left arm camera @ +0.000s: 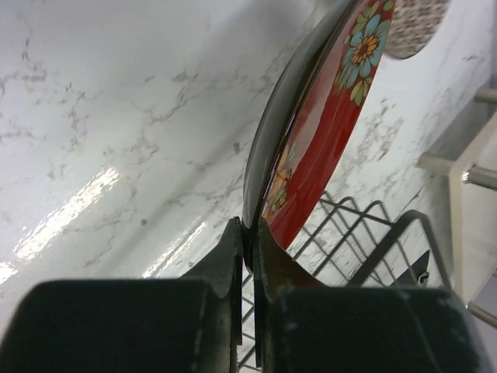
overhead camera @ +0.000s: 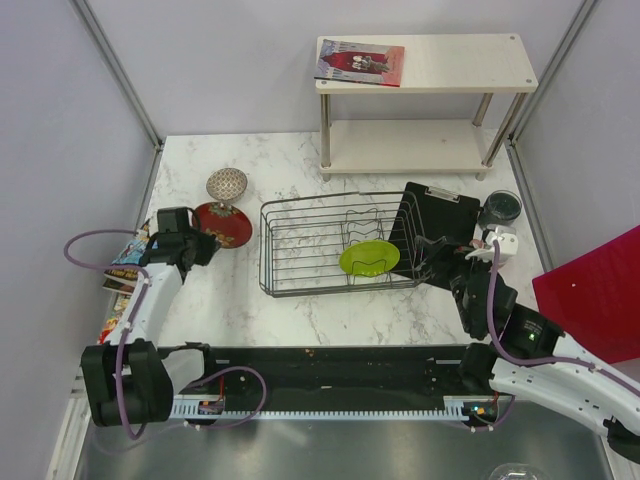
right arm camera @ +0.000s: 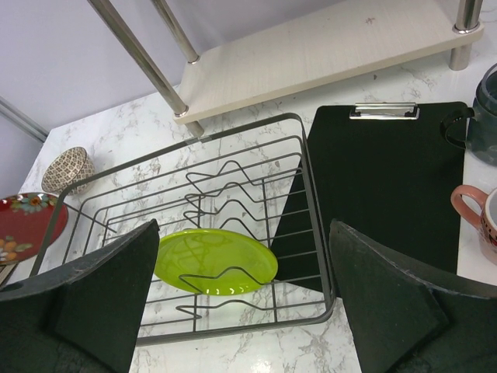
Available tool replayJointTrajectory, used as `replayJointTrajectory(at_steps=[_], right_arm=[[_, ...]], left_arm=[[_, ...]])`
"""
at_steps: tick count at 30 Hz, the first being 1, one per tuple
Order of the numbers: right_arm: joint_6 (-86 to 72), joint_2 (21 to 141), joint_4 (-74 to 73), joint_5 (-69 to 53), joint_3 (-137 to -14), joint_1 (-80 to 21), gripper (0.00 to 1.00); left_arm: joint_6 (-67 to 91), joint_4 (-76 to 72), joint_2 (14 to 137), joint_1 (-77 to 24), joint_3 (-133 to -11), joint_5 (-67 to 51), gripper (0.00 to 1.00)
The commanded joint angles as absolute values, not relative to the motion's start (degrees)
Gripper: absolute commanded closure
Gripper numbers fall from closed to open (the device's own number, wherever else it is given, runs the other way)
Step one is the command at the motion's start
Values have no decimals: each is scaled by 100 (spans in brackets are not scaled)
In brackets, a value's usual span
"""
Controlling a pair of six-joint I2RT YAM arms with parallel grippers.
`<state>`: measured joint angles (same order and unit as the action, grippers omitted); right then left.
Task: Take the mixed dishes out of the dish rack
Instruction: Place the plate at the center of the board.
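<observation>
The dish rack [overhead camera: 266, 250] stands mid-table. The lime-green plate [overhead camera: 369, 258] lies tilted among its dividers. My left gripper [overhead camera: 198, 245] is shut on the near rim of the red patterned dish [overhead camera: 226, 226], which is left of the rack and outside it. In the left wrist view the jaws pinch the dish [left arm camera: 334, 132] edge-on. The grey-beige bowl [overhead camera: 227, 185] stands just behind it. My right gripper [overhead camera: 436, 262] is open at the rack's right end, and the plate [right arm camera: 213, 260] shows between its fingers. The dark cup [overhead camera: 499, 208] and the pink cup [right arm camera: 480, 221] stand right of the rack.
A black clipboard [overhead camera: 440, 212] lies partly under the rack's right end. A two-level shelf [overhead camera: 425, 100] stands at the back with a book [overhead camera: 360, 62] on top. More books [overhead camera: 125, 268] lie at the left edge. A red panel [overhead camera: 595, 290] stands at the right.
</observation>
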<state>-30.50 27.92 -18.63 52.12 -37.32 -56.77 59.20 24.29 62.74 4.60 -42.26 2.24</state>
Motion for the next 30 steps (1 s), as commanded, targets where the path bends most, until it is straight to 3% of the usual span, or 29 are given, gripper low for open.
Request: replayJointTrajectory(at_steps=[1,14,18,19,22,25,30], right_arm=[[-3146,2786,-1881,5151,-3691,-5687,3],[-3182,2900,-1810,5036,-3683,-5687,3],[-3164,2839,-1863,5054,-3691,-5687,3],[-3164,2830,-1872,5071,-3683,-5687,3],[-3155,2848,-1890,5098,-3691,-5687,3],[-3164,2909,-1890,5098,-3691,-5687,3],[-3173,2979,-1881,5089,-3691,-5687,3]], left_arm=[[6416,1618,6363,475,-3869,-369,98],[6284,1459,7031,501,-3630,-650,96],[6249,1520,7224,510,-3612,-668,71],[6240,1521,7251,510,-3586,-694,58],[6214,1512,7225,527,-3560,-773,40],[6170,1634,7146,545,-3568,-835,26],[5977,2144,6786,545,-3718,-809,16]])
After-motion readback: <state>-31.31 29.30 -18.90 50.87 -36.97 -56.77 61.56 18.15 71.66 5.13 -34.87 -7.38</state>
